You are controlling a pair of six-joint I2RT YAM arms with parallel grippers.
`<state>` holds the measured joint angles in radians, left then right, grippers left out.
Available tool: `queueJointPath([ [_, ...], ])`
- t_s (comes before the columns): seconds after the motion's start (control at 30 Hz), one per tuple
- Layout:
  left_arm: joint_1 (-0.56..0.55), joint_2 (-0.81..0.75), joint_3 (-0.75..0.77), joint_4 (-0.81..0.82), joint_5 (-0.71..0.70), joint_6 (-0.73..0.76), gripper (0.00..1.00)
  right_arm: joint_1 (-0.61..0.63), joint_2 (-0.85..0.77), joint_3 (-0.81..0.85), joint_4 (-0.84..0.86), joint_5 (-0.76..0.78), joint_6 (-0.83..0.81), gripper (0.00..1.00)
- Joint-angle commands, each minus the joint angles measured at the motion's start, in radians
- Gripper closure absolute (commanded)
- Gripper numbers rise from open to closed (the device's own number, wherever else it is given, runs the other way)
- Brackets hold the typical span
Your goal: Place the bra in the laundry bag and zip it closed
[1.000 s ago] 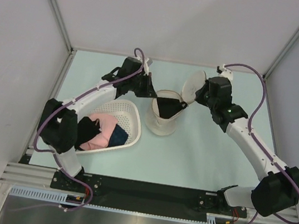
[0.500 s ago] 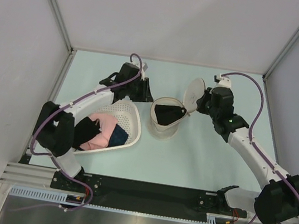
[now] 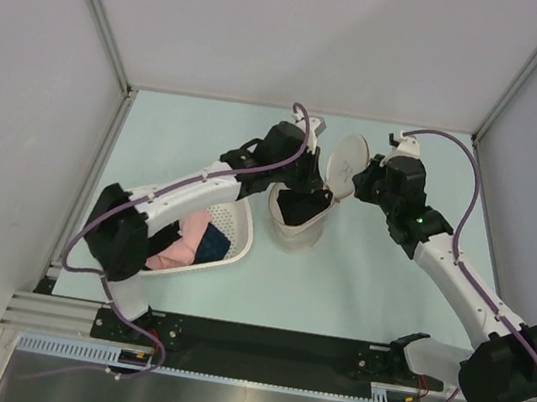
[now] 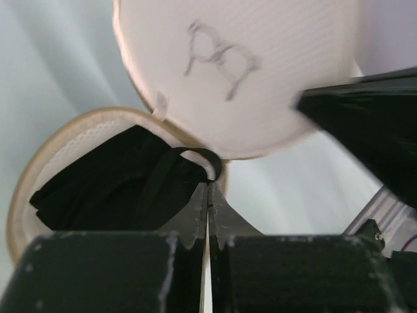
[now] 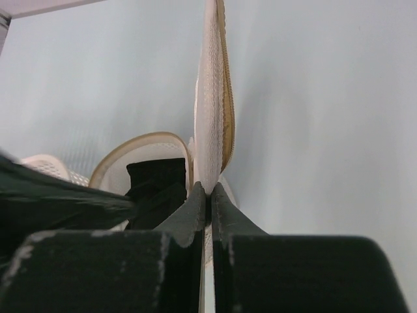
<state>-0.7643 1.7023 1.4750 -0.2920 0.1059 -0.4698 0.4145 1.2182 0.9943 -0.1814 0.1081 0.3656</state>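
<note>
Pinching lid (image 5: pixel 210 98) edge, right hand (image 5: pixel 207 190) holds it upright so bag (image 5: pixel 114 163) gapes; left hand (image 4: pixel 207 192) closed, tips at stray strap (image 4: pixel 201 153) of bra (image 4: pixel 98 186), likely tucking.

**What stays out of sight**

The wall of the laundry bag (image 3: pixel 289 232) hides most of the bra (image 4: pixel 111 176). In the left wrist view the top edge cuts off the lid, and the dark shape at the right is blurred. What the left gripper (image 4: pixel 208 188) pinches cannot be told. The left arm covers part of the basket (image 3: pixel 242 225).
</note>
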Motion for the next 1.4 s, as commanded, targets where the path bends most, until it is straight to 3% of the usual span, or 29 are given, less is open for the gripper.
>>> queueJointPath([
  [0.0,0.005,0.127,-0.048,0.065,0.069,-0.098,1.0,-0.005,-0.062,0.038,0.036,0.001,0.015,1.0],
  [0.13,0.003,0.224,-0.09,0.184,0.1,-0.142,1.0,-0.003,-0.086,0.055,0.019,-0.001,0.024,1.0],
  [0.27,0.005,0.287,-0.048,0.186,0.063,-0.124,1.0,-0.003,-0.117,0.063,-0.004,0.018,0.026,1.0],
  [0.47,0.025,0.206,-0.016,0.128,0.02,-0.087,0.97,0.0,-0.123,0.069,-0.038,0.033,-0.013,1.0],
  [0.5,0.026,0.176,-0.024,0.105,0.011,-0.079,0.93,0.004,-0.126,0.064,-0.036,0.021,-0.026,1.0],
  [0.6,0.026,0.025,-0.087,0.082,-0.014,-0.052,0.68,0.038,-0.135,0.047,-0.01,0.028,-0.094,1.0],
  [0.73,0.034,-0.124,-0.151,0.076,0.056,-0.062,0.35,0.104,-0.151,0.0,0.052,0.045,-0.191,1.0],
  [0.8,0.051,-0.144,-0.131,0.077,0.194,-0.116,0.31,0.122,-0.18,-0.048,0.1,0.039,-0.233,1.0],
  [0.87,0.095,-0.141,-0.113,0.089,0.299,-0.277,0.3,0.153,-0.204,-0.084,0.15,0.027,-0.27,1.0],
  [0.97,0.141,-0.144,-0.065,0.102,0.345,-0.484,0.28,0.168,-0.23,-0.14,0.23,0.03,-0.307,1.0],
  [1.03,0.148,-0.148,-0.035,0.119,0.339,-0.578,0.24,0.171,-0.217,-0.145,0.247,0.01,-0.318,1.0],
  [1.1,0.146,-0.145,0.002,0.12,0.308,-0.648,0.13,0.179,-0.203,-0.14,0.241,-0.001,-0.329,1.0],
  [1.37,0.132,-0.059,0.102,0.071,0.233,-0.834,0.1,0.26,-0.2,-0.148,0.227,0.067,-0.387,1.0],
])
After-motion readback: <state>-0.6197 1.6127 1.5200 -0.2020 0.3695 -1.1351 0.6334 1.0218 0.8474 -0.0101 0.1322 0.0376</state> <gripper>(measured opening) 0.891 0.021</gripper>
